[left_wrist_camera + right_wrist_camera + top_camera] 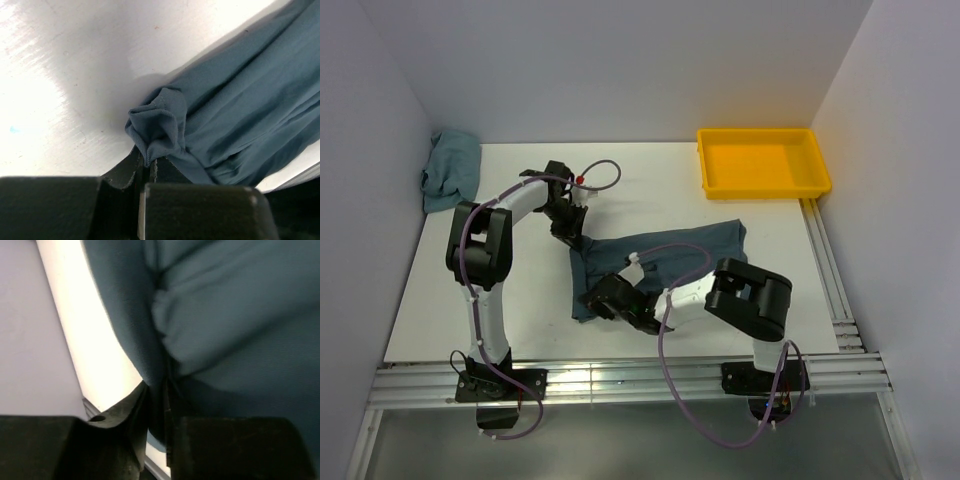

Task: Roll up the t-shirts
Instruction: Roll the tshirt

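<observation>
On the table (pixel 520 300), left tool (pixel 148 162) and right tool (pixel 159 390) pinch the t-shirt (pixel 670 255).

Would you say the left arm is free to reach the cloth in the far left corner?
Probably not yet: the left gripper is shut on the t-shirt; the way to the cloth looks open.

Your white bench (pixel 535 300) holds 1 blue tee (pixel 690 245) mid-surface, 1 yellow tray (pixel 760 165) at its far right corner, 1 bunched teal cloth (pixel 450 170) far left.
</observation>
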Robot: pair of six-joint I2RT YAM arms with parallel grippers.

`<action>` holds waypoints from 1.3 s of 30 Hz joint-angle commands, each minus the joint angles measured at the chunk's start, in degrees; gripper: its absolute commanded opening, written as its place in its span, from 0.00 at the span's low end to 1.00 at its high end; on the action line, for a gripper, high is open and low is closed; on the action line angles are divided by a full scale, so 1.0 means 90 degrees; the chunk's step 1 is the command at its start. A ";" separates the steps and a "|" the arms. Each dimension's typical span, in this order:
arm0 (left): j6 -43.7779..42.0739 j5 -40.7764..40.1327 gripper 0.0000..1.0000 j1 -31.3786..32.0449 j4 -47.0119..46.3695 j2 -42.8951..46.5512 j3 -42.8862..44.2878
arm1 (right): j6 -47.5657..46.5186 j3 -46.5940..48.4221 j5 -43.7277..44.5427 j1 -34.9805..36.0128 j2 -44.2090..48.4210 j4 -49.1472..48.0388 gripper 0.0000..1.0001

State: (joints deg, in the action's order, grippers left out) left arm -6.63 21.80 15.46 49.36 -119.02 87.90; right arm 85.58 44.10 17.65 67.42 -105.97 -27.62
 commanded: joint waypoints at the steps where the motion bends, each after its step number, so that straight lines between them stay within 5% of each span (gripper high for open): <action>1: -0.0083 -0.0411 0.00 -0.0019 -0.0299 -0.0096 0.0195 | -0.0231 0.0783 -0.0340 0.0175 -0.0178 0.0684 0.27; 6: -0.0103 -0.0499 0.00 0.0001 -0.0270 -0.0096 0.0204 | -0.0699 0.1592 -0.0136 0.0341 -0.0305 0.2242 0.54; 12: -0.0161 -0.0596 0.00 0.0040 -0.0192 -0.0086 0.0243 | -0.1314 0.2588 0.0753 0.0419 -0.0208 0.4393 0.63; 23: -0.0249 -0.0704 0.00 0.0088 -0.0065 -0.0125 0.0321 | -0.2155 0.4484 0.1935 0.0517 -0.0598 0.6252 0.62; 39: -0.0249 -0.0733 0.00 0.0147 0.0023 -0.0164 0.0380 | -0.2878 0.7493 0.3039 0.0292 -0.2893 0.8010 0.50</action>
State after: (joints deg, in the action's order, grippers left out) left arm -6.90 18.41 16.62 50.54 -119.74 89.73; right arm 60.66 107.72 39.77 70.46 -130.96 39.31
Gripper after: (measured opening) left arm 0.039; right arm 0.504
